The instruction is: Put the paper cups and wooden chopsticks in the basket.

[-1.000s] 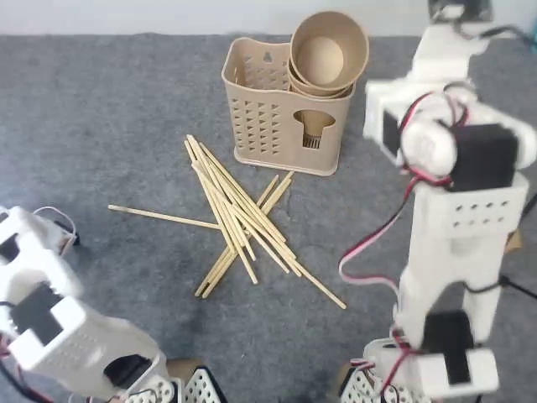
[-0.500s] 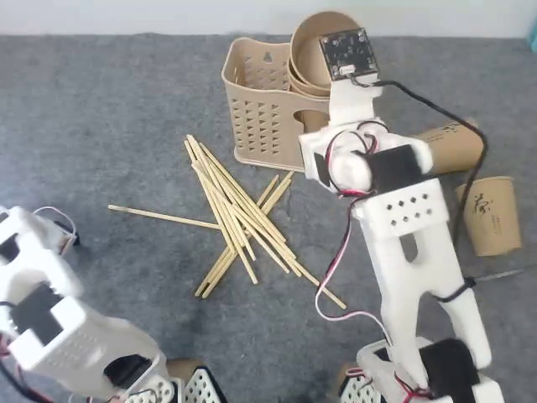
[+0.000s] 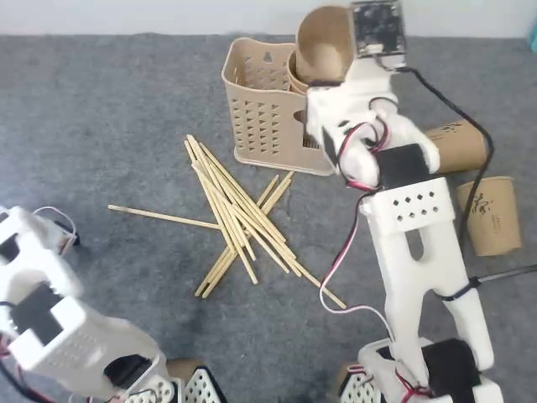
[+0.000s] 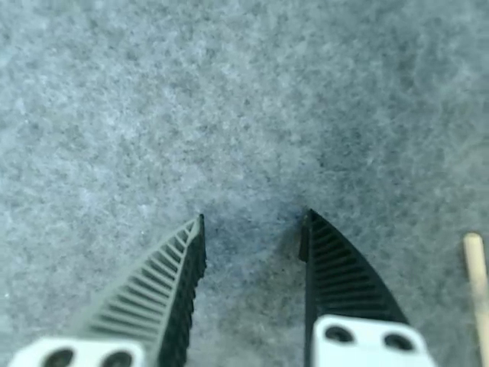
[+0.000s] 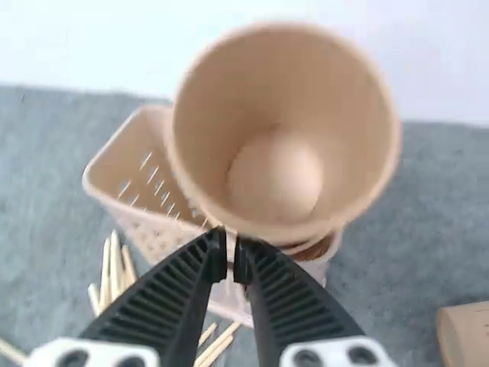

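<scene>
**High view.** Your right arm reached over the basket (image 3: 264, 117). A paper cup (image 3: 323, 46) sat tilted at the basket's far corner, mouth facing up. The chopsticks (image 3: 239, 218) lay in a loose crossed pile on the grey worktop (image 3: 109, 109), just in front of the basket. Two spare cups (image 3: 457, 144) lay on their sides beyond the arm. Your left arm (image 3: 50, 319) sat at the near corner.

**Left wrist view.** Your left gripper (image 4: 252, 222) was partly open over the worktop, with one chopstick end (image 4: 475, 267) nearby.

**Right wrist view.** Your right gripper (image 5: 228, 238) pinched the paper cup's rim. The cup was held over the basket's corner, just above a nested cup (image 5: 315, 249).
</scene>
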Tool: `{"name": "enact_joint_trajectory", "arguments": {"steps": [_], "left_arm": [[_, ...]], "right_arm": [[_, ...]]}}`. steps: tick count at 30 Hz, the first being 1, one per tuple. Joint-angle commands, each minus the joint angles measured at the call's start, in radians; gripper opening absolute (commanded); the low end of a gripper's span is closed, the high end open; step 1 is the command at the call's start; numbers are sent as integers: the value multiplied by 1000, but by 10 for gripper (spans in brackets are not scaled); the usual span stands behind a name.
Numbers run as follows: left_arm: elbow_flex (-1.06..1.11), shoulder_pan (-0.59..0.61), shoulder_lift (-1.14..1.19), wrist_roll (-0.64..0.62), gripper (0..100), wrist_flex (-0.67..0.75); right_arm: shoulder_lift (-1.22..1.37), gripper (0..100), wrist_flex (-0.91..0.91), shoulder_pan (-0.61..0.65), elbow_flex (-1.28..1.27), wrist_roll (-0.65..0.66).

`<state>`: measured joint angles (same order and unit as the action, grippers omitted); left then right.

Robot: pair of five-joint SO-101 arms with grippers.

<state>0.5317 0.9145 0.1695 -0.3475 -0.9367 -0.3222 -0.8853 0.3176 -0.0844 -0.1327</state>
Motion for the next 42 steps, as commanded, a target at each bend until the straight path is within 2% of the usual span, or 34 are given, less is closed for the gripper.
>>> {"name": "enact_joint_trajectory", "arguments": {"steps": [1,4,8,13,19,24,27,30,42], "left_arm": [[-18,-23,-2,15,195,-8],[-18,-23,-2,15,195,-8],[-18,-23,-2,15,195,-8],[-18,-23,-2,15,195,-8],[-18,-25,-2,15,195,-8],[-16,-21,-2,15,195,-8],[-16,-21,-2,15,195,-9],[-16,-21,-2,15,195,-9],[-16,-21,-2,15,195,-9]], "right_arm": [[-61,46,30,-16,63,-11],[-68,44,15,-16,94,-11],[-151,46,-114,-24,97,-9],[-297,48,-248,-148,-11,6],[-409,49,-177,-229,-292,222],[-415,49,36,-455,-470,267],[-337,47,180,-581,-506,269],[-205,43,257,-651,-477,269],[427,43,134,-779,28,247]]}}
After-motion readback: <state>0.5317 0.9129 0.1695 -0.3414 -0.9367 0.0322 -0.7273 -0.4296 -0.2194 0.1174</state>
